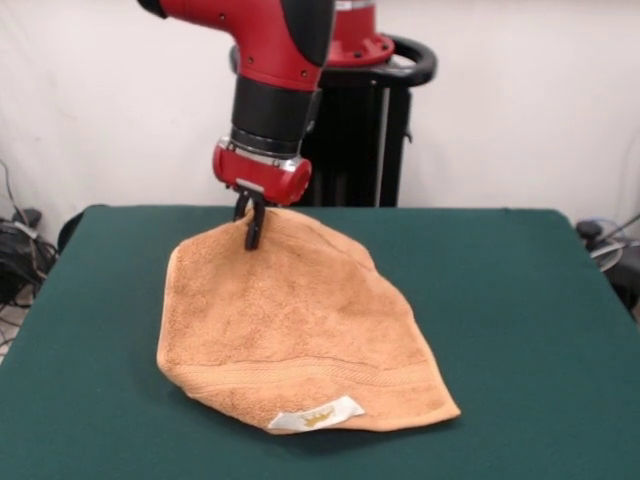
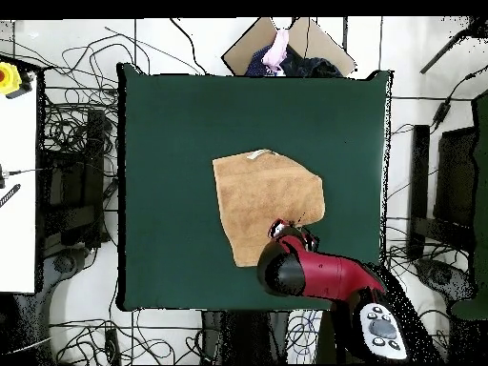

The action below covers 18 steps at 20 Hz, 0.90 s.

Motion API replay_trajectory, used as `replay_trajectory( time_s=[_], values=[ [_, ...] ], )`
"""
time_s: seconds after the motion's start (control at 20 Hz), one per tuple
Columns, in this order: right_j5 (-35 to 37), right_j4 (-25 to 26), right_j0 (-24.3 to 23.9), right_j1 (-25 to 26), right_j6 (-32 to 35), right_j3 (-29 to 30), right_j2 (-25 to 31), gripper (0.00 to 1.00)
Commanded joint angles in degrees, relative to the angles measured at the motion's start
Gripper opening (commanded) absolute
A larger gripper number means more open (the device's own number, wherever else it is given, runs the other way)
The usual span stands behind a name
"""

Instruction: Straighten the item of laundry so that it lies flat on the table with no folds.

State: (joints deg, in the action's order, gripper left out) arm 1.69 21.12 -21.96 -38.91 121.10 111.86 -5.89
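The orange-tan towel (image 1: 290,320) lies in the middle of the green table (image 1: 520,300). Its woven band (image 1: 300,372) and white label (image 1: 318,414) are at the edge nearest the camera. The left side is folded under into a rounded edge, and the outline narrows toward the far end. My gripper (image 1: 253,230) comes down at the towel's far corner, its black fingers closed together on the cloth there. In the overhead view the towel (image 2: 267,195) shows as an uneven shape, with the gripper (image 2: 286,229) at its lower right corner next to the red arm.
The black pedestal (image 1: 360,130) stands behind the table's far edge. Green table surface (image 2: 172,143) extends widely on all sides of the towel. Cables and equipment lie on the floor around the table. A cardboard box with cloths shows at the overhead view's top edge.
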Motion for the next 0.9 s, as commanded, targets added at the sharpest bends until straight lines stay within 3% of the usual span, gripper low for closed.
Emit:
replay_trajectory(
  time_s=[0.05,0.65,0.9],
  values=[
    [-2.79,2.55,0.40,2.25,3.69,-2.80,-1.79,0.00],
    [-5.48,2.17,1.08,3.77,4.80,-1.47,-2.54,0.00],
    [-8.39,1.49,1.25,8.12,5.66,-1.45,-1.17,0.00]
  ],
)
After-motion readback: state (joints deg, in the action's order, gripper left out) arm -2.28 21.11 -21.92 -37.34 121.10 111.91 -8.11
